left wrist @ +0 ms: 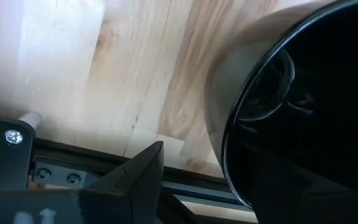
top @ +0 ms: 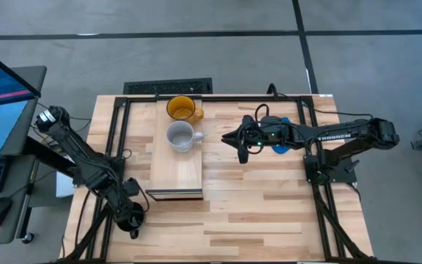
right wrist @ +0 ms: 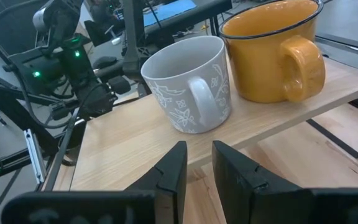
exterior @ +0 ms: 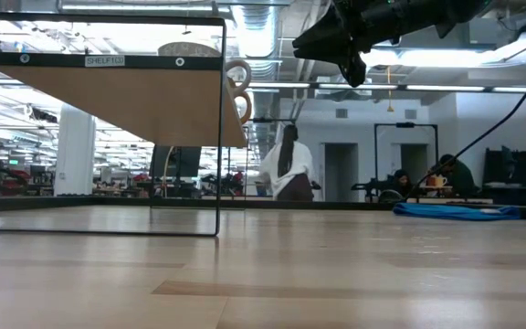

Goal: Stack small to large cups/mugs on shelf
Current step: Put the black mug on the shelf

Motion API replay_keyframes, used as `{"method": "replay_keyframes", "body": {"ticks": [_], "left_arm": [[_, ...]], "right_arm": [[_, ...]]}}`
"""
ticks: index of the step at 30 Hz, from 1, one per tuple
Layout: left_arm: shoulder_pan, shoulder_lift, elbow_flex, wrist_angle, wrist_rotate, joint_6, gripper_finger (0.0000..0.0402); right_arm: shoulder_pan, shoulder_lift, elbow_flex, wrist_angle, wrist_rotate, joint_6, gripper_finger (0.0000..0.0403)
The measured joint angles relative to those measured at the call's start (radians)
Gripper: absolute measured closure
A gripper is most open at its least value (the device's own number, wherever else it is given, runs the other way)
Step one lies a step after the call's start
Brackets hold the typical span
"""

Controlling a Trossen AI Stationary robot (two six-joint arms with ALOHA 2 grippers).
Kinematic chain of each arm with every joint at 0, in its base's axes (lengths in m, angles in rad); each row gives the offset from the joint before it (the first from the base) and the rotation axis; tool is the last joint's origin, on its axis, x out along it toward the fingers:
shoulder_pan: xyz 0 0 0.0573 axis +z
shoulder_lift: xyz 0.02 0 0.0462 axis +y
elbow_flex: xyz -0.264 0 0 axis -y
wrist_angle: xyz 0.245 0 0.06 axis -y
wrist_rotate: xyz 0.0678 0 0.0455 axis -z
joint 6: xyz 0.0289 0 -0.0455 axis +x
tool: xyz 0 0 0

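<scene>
The yellow-orange mug [top: 182, 108] and the white mug [top: 181, 137] stand upright on the pale wood shelf [top: 176, 172], the yellow one at its far end and the white one just nearer. Both show in the right wrist view, white [right wrist: 188, 84] and yellow [right wrist: 272, 53]. My right gripper [top: 241, 149] hovers to the right of the shelf, high above the table [exterior: 350, 57], open by a narrow gap and empty. My left gripper [top: 132, 218] is at the table's near left corner. The black mug [left wrist: 303, 112] fills the right part of its wrist view, very close to it.
A flat blue object [top: 280, 147] lies on the table under my right arm and shows in the low view [exterior: 455, 210]. The dark metal frame rails [top: 119, 147] run along the table's left and right sides. People show in the room beyond the table.
</scene>
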Motion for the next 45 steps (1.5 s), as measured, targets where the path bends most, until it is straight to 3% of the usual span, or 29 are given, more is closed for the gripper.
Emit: {"method": "replay_keyframes", "body": {"ticks": [15, 26, 34, 45], "left_arm": [[0.000, 0.000, 0.001, 0.020, 0.001, -0.060, 0.0208], [0.000, 0.000, 0.001, 0.019, -0.125, -0.030, 0.0208], [0.000, 0.000, 0.002, 0.019, -0.149, -0.020, 0.0210], [0.000, 0.000, 0.002, 0.020, -0.148, -0.018, 0.0273]], "right_arm": [[0.000, 0.000, 0.000, 0.000, 0.002, 0.000, 0.0305], [0.000, 0.000, 0.000, 0.000, 0.004, 0.000, 0.0305], [0.000, 0.000, 0.000, 0.000, 0.004, 0.000, 0.0305], [0.000, 0.000, 0.000, 0.000, 0.004, -0.001, 0.0305]]}}
